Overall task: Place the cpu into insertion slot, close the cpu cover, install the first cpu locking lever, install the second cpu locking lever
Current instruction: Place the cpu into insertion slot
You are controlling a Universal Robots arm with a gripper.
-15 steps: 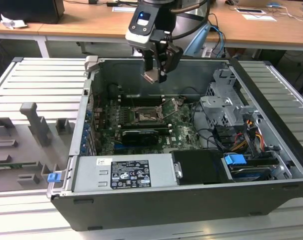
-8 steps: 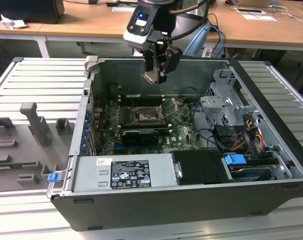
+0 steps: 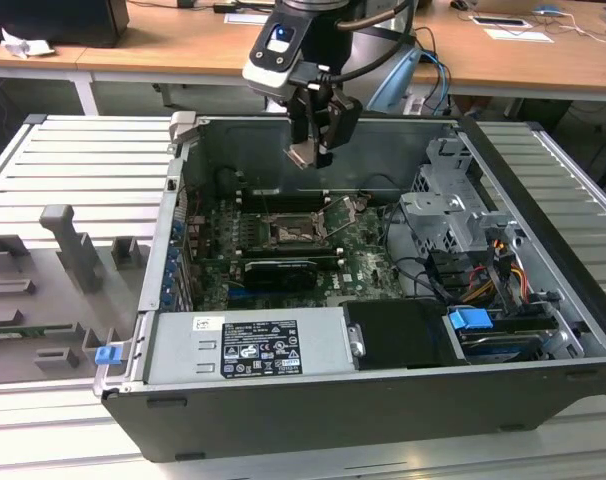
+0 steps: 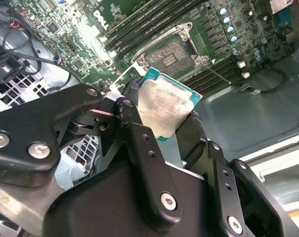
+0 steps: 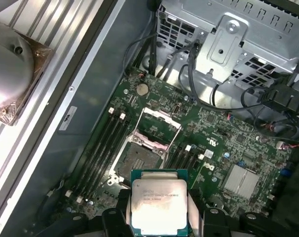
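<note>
My gripper (image 3: 310, 150) hangs over the open computer case, shut on the cpu (image 3: 302, 155). Both wrist views show the cpu (image 5: 160, 205) (image 4: 162, 106) as a pale silver square with a green edge, clamped between the two black fingers (image 5: 116, 219). The insertion slot (image 3: 287, 233) lies below on the green board, its dark pin field bare (image 5: 139, 160) (image 4: 171, 52). The cpu cover (image 5: 157, 126) stands swung up at one side of the slot. The cpu is well above the slot, not touching it.
Black memory slots (image 5: 102, 143) flank the socket. A metal drive cage (image 3: 453, 210) with cables (image 3: 483, 275) fills the exterior view's right side of the case. A long black card (image 3: 278, 270) and the power supply (image 3: 248, 345) lie nearer. A grey fixture tray (image 3: 53, 290) sits outside the case.
</note>
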